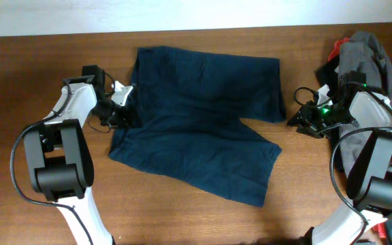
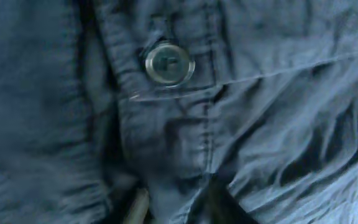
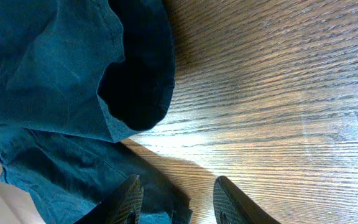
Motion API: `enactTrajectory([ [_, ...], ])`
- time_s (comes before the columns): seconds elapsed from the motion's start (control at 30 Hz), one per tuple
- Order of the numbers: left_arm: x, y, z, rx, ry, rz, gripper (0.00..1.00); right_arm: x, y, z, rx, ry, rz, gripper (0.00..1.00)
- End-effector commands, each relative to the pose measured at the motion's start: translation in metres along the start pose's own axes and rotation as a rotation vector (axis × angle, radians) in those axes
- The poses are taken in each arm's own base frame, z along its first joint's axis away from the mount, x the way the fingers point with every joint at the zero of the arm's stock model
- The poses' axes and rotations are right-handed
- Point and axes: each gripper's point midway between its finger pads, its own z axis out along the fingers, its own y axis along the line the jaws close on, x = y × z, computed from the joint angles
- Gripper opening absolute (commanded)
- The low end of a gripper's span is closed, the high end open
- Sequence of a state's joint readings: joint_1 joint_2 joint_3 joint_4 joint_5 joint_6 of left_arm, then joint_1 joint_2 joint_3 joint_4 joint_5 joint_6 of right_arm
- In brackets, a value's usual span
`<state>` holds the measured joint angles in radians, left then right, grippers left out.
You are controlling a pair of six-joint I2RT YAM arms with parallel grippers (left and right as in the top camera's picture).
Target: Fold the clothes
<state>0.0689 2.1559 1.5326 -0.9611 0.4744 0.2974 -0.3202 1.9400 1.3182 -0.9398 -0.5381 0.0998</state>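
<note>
The dark navy shorts (image 1: 203,116) lie spread on the wooden table, waistband to the left and two legs to the right. My left gripper (image 1: 124,113) is at the waistband edge. In the left wrist view its fingers (image 2: 179,208) are part open and closing over the navy fabric just below the waist button (image 2: 168,63). My right gripper (image 1: 299,120) is open and empty, just right of the upper leg hem. In the right wrist view its fingers (image 3: 176,199) straddle bare wood beside the leg opening (image 3: 135,93).
A grey garment (image 1: 373,61) is heaped at the far right, with red and black garments (image 1: 335,53) beside it, close to the right arm. The table's back edge meets a white wall (image 1: 182,13).
</note>
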Motion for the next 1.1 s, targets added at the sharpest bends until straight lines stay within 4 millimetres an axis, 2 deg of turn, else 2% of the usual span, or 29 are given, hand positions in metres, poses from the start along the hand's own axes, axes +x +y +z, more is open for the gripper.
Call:
enactTrajectory([
  [0.0,-0.004,-0.012,-0.007,0.021,-0.023,0.043,0.03,0.001,-0.001,-0.004,0.014,-0.008,-0.016,0.43],
  [0.17,-0.009,-0.008,-0.015,0.015,-0.045,0.004,0.01,0.004,-0.008,-0.004,0.05,0.001,-0.008,0.43],
  [0.27,-0.02,-0.003,-0.033,0.012,-0.101,-0.046,0.0,0.01,-0.017,-0.007,0.084,0.022,0.016,0.43],
  [0.33,-0.028,-0.008,-0.046,0.051,-0.148,-0.045,0.0,0.016,-0.022,-0.009,0.091,0.044,0.044,0.43],
  [0.47,-0.037,-0.015,-0.069,0.128,-0.227,-0.043,0.01,0.033,-0.033,-0.015,0.119,0.108,0.078,0.43],
  [0.57,-0.038,-0.016,-0.072,0.146,-0.239,-0.047,0.01,0.054,-0.033,-0.012,0.119,0.182,0.079,0.39],
  [0.63,-0.038,-0.016,-0.072,0.146,-0.238,-0.046,0.0,0.069,-0.034,-0.006,0.12,0.235,0.073,0.24],
  [0.67,-0.038,-0.016,-0.072,0.146,-0.24,-0.044,0.0,0.077,-0.034,-0.003,0.121,0.26,0.074,0.11],
  [0.7,-0.038,-0.017,-0.071,0.146,-0.24,-0.042,0.0,0.085,-0.034,0.002,0.12,0.281,0.076,0.06],
  [0.9,-0.039,-0.018,-0.071,0.146,-0.239,-0.037,0.0,0.119,-0.024,0.037,0.067,0.351,0.026,0.04],
  [1.07,-0.039,-0.018,-0.071,0.145,-0.239,-0.037,0.0,0.125,-0.009,0.059,-0.025,0.33,-0.023,0.04],
])
